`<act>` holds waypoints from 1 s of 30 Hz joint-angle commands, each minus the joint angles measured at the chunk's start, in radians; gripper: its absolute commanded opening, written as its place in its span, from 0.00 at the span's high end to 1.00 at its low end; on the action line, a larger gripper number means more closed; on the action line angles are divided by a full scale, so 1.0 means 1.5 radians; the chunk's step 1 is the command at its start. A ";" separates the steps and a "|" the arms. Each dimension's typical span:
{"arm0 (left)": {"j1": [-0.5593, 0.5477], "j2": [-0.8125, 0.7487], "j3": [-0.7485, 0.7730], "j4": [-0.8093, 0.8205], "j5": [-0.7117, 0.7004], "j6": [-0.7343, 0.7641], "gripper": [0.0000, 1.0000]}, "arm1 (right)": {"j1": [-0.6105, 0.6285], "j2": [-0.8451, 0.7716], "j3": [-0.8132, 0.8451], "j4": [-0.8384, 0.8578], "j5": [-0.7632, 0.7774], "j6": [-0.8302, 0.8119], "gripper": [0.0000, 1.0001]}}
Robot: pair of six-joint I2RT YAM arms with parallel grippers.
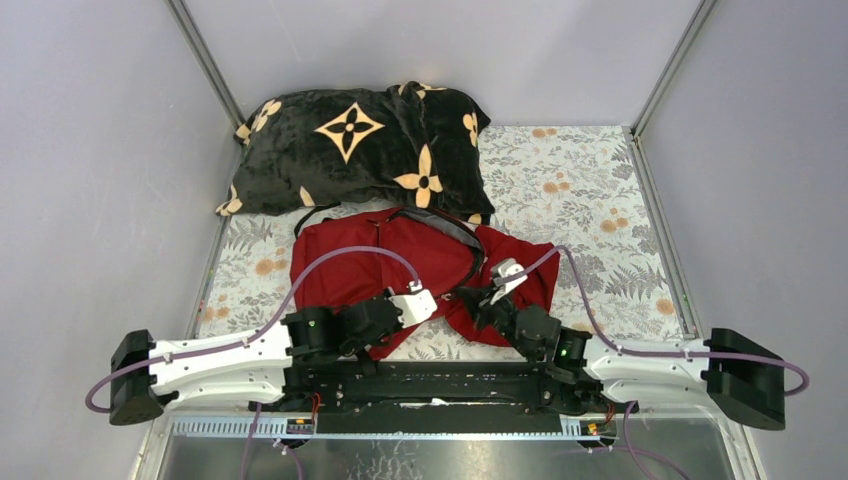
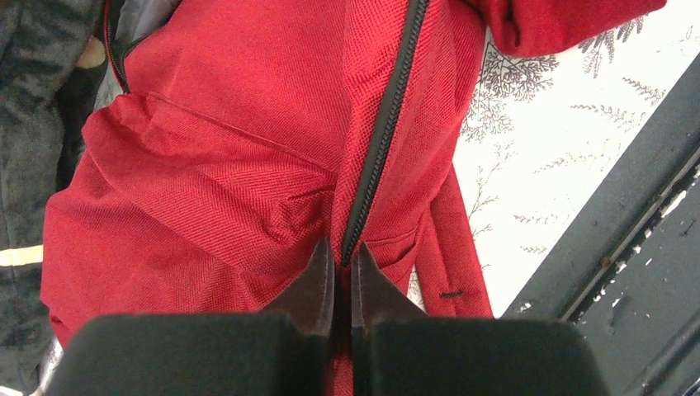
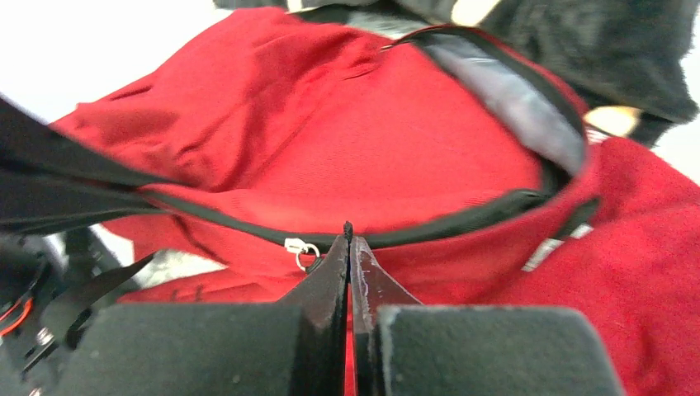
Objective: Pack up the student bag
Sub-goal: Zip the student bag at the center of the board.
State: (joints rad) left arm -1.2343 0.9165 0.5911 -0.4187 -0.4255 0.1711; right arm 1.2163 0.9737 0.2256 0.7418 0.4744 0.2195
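Large red fabric backpack (image 1: 365,258), near part hidden by arms (image 1: 230,362). L gripper (image 2: 341,252), R gripper (image 3: 348,236) pressed together at zipper (image 2: 385,130); pinch unclear.

Bright, even light; the student bag (image 3: 371,157) blurs softly in the right wrist view.

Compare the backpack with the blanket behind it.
The backpack is red, woven, with black zippers; the blanket is black plush with tan flowers. The backpack lies flat in front, its top unzipped; the blanket sits bundled behind it. Both are soft fabric on the floral cover.
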 commanded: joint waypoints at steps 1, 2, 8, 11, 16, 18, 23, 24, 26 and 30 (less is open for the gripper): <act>0.002 -0.046 0.002 -0.067 -0.035 0.019 1.00 | -0.051 -0.066 -0.032 -0.020 0.111 0.031 1.00; 0.002 -0.053 0.006 -0.076 -0.035 0.019 1.00 | -0.066 -0.081 -0.037 -0.026 0.117 0.037 1.00; 0.002 -0.065 0.039 -0.155 -0.049 0.019 1.00 | -0.175 -0.106 -0.048 -0.006 0.105 0.065 1.00; 0.002 -0.084 0.040 -0.202 -0.025 0.001 1.00 | -0.233 -0.056 -0.047 0.040 0.065 0.084 1.00; 0.002 -0.124 0.042 -0.212 -0.063 -0.007 0.92 | -0.273 0.029 -0.019 0.070 -0.017 0.096 1.00; 0.002 -0.127 0.058 -0.196 -0.064 -0.003 0.44 | -0.273 0.039 -0.011 0.079 -0.051 0.095 1.00; 0.002 -0.065 0.120 -0.065 0.030 -0.013 0.01 | -0.273 0.039 0.013 0.071 -0.102 0.085 1.00; 0.002 -0.038 0.132 -0.037 0.066 -0.016 0.01 | -0.273 0.035 0.019 0.066 -0.107 0.081 1.00; 0.002 0.021 0.146 0.027 0.102 -0.025 0.04 | -0.274 0.026 0.029 0.051 -0.113 0.074 1.00; 0.002 0.150 0.175 0.110 0.122 -0.078 0.16 | -0.274 0.010 0.042 0.025 -0.123 0.064 1.00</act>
State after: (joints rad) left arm -1.2331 0.9977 0.8127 -0.4515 -0.3256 0.1333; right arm 0.8158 1.0256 0.2317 0.7807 0.3107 0.3443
